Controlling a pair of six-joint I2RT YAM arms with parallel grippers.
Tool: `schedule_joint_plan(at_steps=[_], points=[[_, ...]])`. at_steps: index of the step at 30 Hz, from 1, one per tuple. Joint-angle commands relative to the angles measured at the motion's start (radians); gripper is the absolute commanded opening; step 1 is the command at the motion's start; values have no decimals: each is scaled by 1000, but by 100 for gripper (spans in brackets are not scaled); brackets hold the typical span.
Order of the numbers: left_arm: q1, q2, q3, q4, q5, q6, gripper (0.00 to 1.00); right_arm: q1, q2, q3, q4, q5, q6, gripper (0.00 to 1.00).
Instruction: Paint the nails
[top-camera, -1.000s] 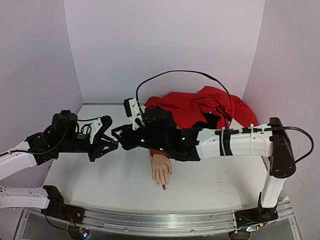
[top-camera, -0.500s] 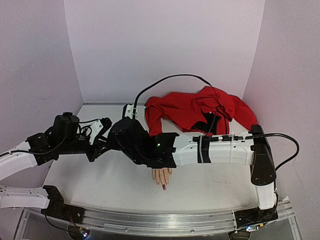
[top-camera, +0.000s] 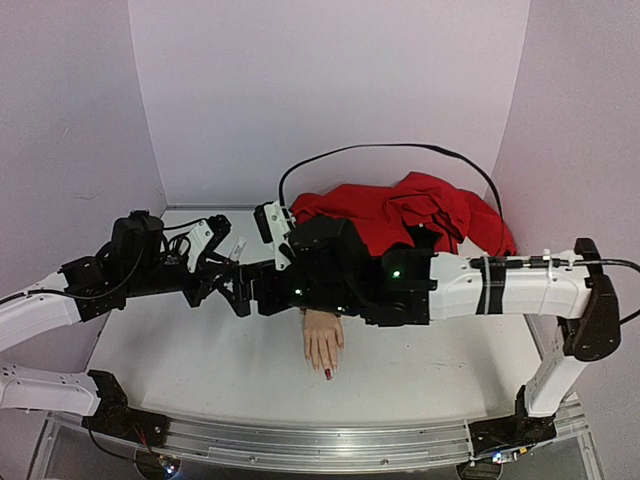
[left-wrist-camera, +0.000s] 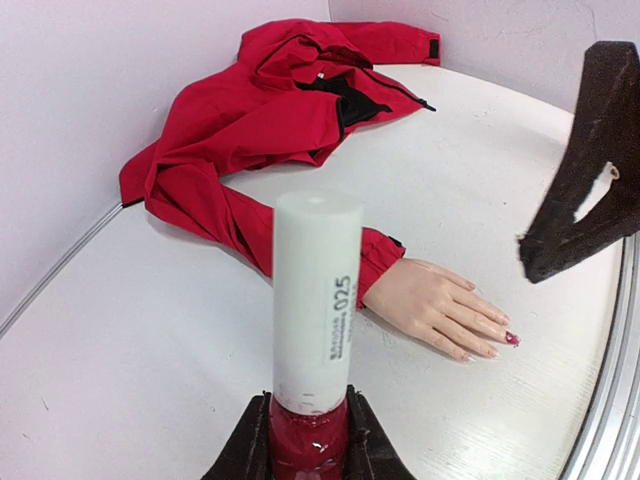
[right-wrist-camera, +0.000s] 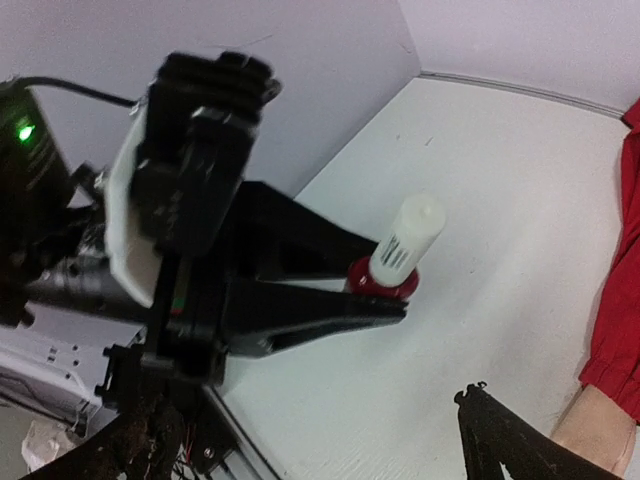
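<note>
White cap (left-wrist-camera: 316, 280) needs the right gripper (right-wrist-camera: 310, 405), jaws spread, centred round it and closing squarely, while the left gripper (left-wrist-camera: 310, 462) clamps the polish bottle (left-wrist-camera: 310, 425) (upright). From overhead, the nails (top-camera: 325, 368) lie about 4 o'clock of it.

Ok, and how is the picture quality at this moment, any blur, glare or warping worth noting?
Top view: soft, even light, faint shadows on the table, no glare. Left wrist view: bottle and mannequin hand sharp, table edges bowed by the wide lens. Right wrist view: the left gripper close up looks soft and underlit.
</note>
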Motion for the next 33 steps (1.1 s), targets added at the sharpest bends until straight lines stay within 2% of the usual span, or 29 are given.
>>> schedule_joint_plan(at_steps=[1,5,9,11,16,27,33], points=[[2,0,63,77,2,-8,0,-58,-147,-91,9,-197,-133,98],[2,8,71,74,173,-11,0,-128,-211,-160,16,-397,-232,98],[2,43,95,75,607,-15,0,-153,-280,-235,81,-557,-337,98],[2,70,117,79,732,-36,0,-184,-308,-267,133,-640,-333,98],[2,91,120,83,847,-39,0,-202,-292,-254,180,-760,-347,95],[-20,121,123,86,977,-46,0,-205,-171,-113,223,-870,-342,62],[-30,125,123,87,995,-46,0,-205,-115,-66,251,-998,-325,44]])
